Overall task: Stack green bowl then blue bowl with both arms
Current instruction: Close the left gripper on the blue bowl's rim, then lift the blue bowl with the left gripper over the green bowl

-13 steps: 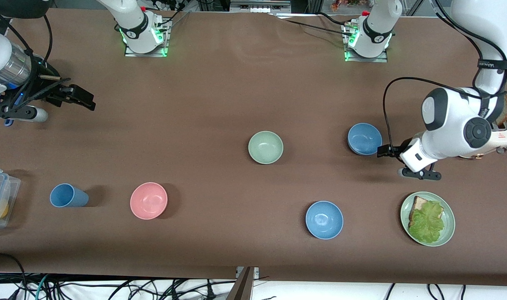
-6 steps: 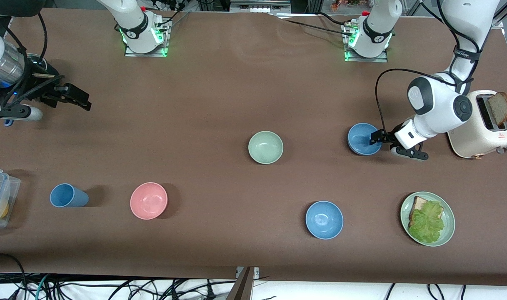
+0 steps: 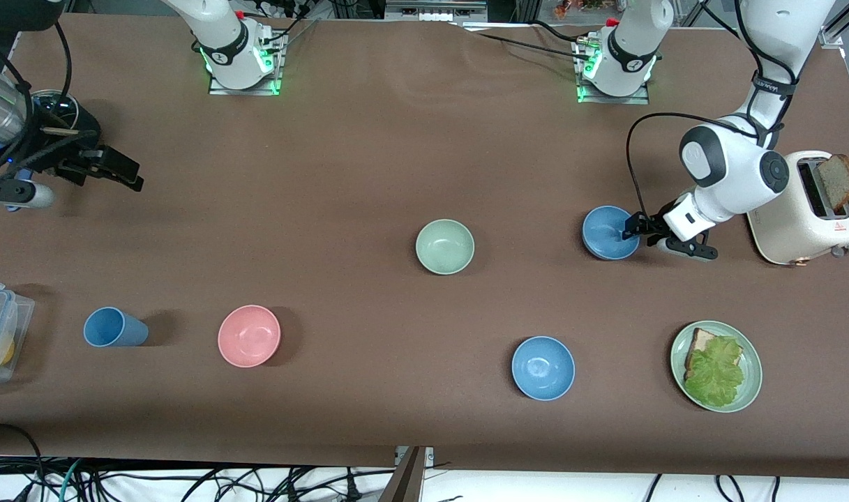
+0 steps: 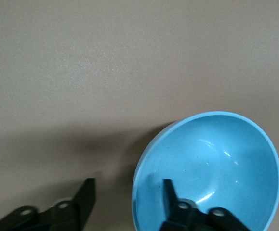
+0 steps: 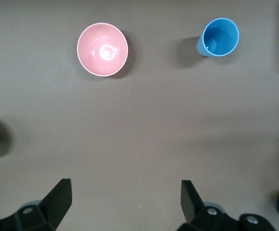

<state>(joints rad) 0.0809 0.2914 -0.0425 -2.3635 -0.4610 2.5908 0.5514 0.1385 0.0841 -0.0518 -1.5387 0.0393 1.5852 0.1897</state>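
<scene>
We see the left arm bent down from its base, its white elbow housing beside the cream toaster (image 3: 804, 219) and its forearm sloping toward the table. The left gripper (image 3: 633, 231) sits at the rim of the small round steel-blue matte bowl (image 3: 610, 232), on the side toward the toaster. In the left wrist view one black finger (image 4: 170, 199) stands inside the bowl's hollow (image 4: 216, 163) and the other finger (image 4: 84, 197) outside over bare table, so the jaws straddle the wall with a gap showing on the outer side; we cannot tell whether they have clamped it.

The right arm waits at its own end of the table, wrist angled downward, and the right gripper (image 3: 121, 173) hangs over bare brown table with its fingers spread wide and nothing between them, as the right wrist view shows (image 5: 125, 202).

The blue bowl rests upright on the table (image 3: 368, 160), mouth upward; being round, it has no long axis. The small round sage-green matte bowl (image 3: 445, 246) also sits upright, mouth up, near the middle of the table, well apart from the blue bowl toward the right arm's end.

Nearer the front camera stand a brighter sky-blue bowl (image 3: 543, 367), a pink bowl (image 3: 249, 335), a blue cup (image 3: 114, 328) and a green plate (image 3: 750, 390) with toast and lettuce.
</scene>
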